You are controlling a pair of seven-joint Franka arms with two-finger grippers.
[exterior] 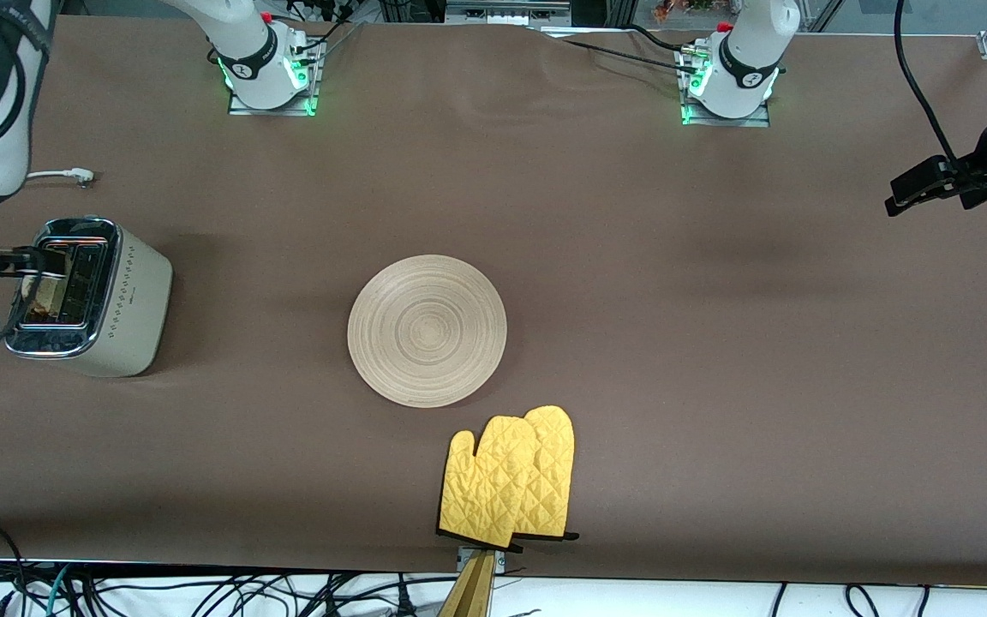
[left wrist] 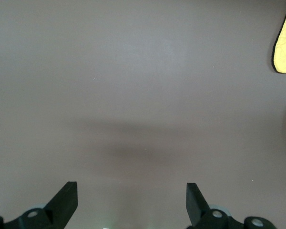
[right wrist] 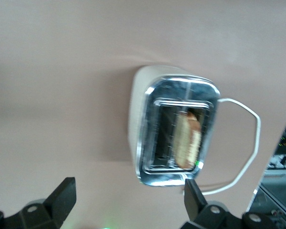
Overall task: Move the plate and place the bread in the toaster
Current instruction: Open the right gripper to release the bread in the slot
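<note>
Right wrist view shows one bread (right wrist: 188,139) slice sitting in a slot of the toaster (right wrist: 174,126), at the table's right-arm end; front view barely does. Right gripper (right wrist: 128,200) hangs above it, fingers spread, empty. Left gripper (left wrist: 131,202) spread wide over bare table (left wrist: 133,86). One plate (exterior: 427,331) mid-table, two mitts (exterior: 511,476) nearer the camera.

plate (exterior: 427,331): round, flat, pale wood look with ring grooves, bare, lying flat mid-table. toaster (exterior: 116,300): boxy cream body, dotted side, shiny chrome top with two slots, upright at the right arm's end of the table, at about 9 o'clock from the plate and well apart from it; white cord (exterior: 61,175) runs off at its 12 o'clock. bread (right wrist: 188,140): light brown slice with darker crust, standing on edge in one toaster slot, top sticking up.
</note>
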